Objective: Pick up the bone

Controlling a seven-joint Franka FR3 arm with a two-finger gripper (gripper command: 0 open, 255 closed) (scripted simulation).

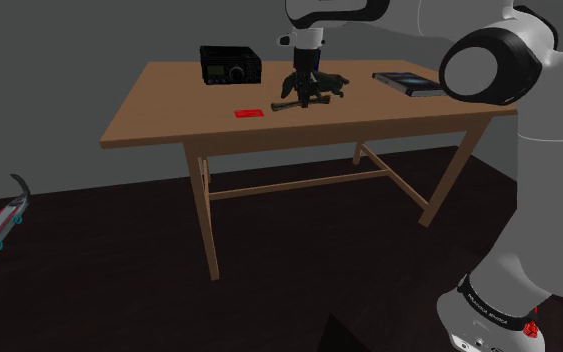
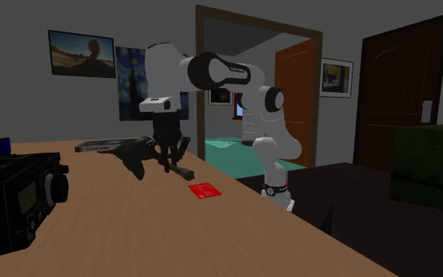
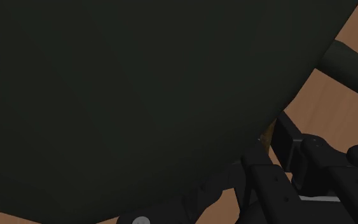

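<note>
My black two-finger gripper (image 1: 302, 95) is low at the slim, tan-brown bone (image 1: 336, 84), at two o'clock from a flat red card (image 1: 250, 113). I cannot tell if it grips. The bone looks rigid and probably light; I'd grasp its narrow shaft.

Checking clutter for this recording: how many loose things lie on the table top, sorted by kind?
Black radio: 1
Red flat card: 1
Flat dark book: 1
Tan-brown bone: 1
Dark green animal figure: 1
Red-and-blue cube: 1
Total: 6
</note>
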